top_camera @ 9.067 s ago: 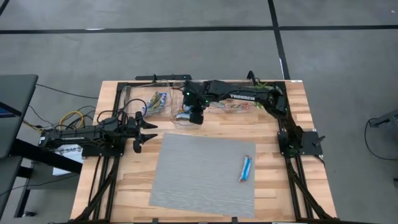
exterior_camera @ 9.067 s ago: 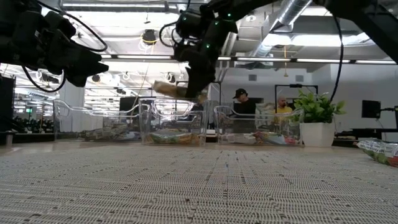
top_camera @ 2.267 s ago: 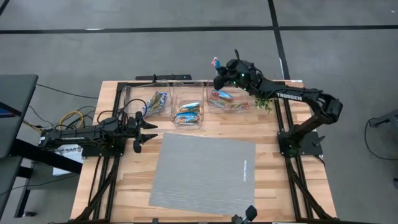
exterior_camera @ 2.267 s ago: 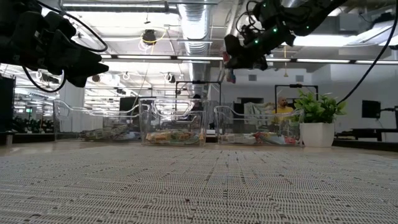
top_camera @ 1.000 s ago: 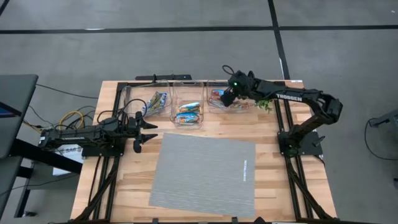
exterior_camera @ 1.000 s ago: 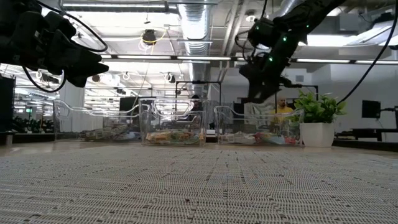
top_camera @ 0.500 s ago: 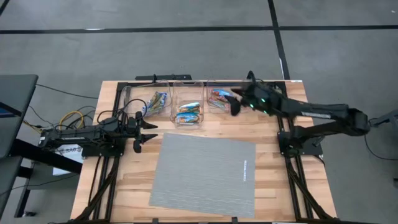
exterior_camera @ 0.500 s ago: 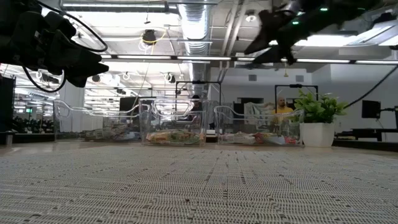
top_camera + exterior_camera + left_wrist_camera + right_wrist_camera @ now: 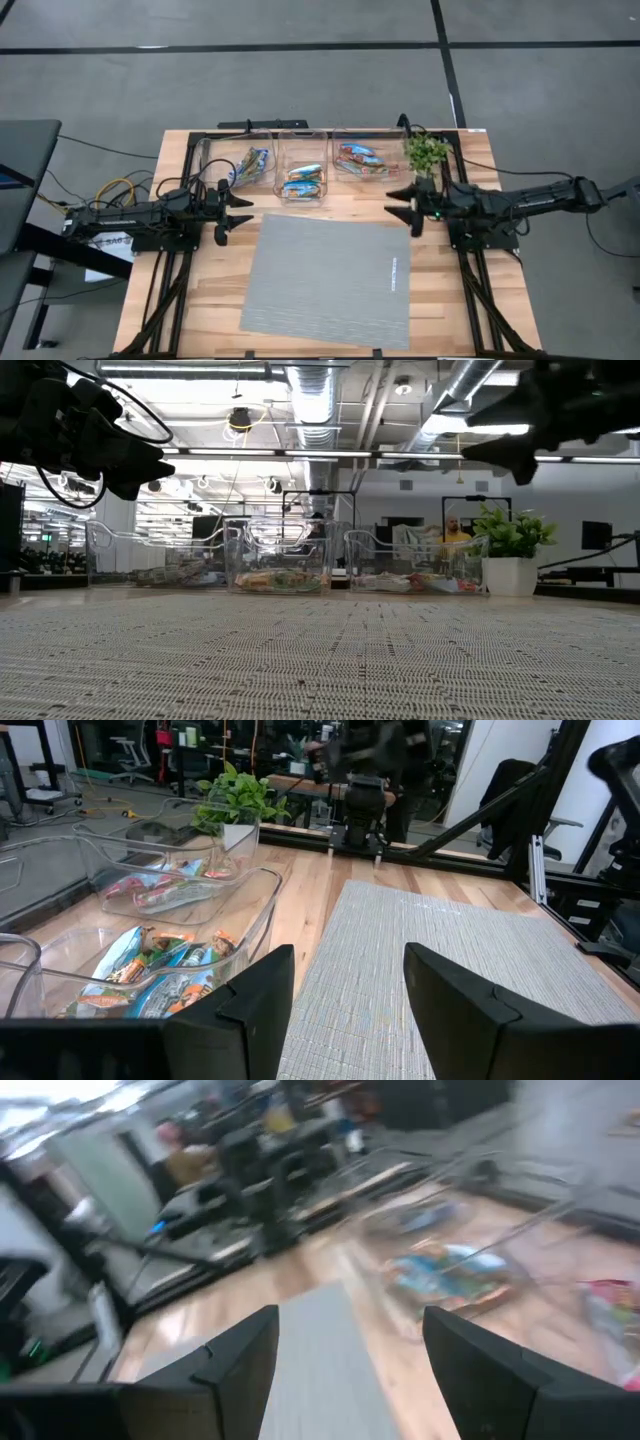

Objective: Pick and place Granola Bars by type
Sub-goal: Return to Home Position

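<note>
The Granola Bars lie in three clear bins along the far edge. Blue ones point(image 9: 252, 162) are in the left bin, silver-blue ones point(image 9: 303, 181) in the middle bin, and blue and red ones point(image 9: 357, 157) in the right bin. In the left wrist view the bars point(image 9: 160, 970) show through the bin walls. My left gripper point(image 9: 238, 208) hovers open, left of the grey mat point(image 9: 330, 280), with nothing between its fingers. My right gripper point(image 9: 398, 204) hangs open above the mat's far right corner, pointing toward the table's left. It is clear of the bins and holds nothing.
A small potted plant point(image 9: 428, 152) stands at the far right, next to the right bin point(image 9: 380, 172). Black frame rails point(image 9: 470, 290) run along both sides of the wooden table. People point(image 9: 455, 530) show in the room beyond the bins.
My right gripper has drawn back from above the right bin toward the table's near and right edges. It has turned from pointing down to lying level, pointing left. The bars in the bins have been joined by the blue one that lay on the mat.
</note>
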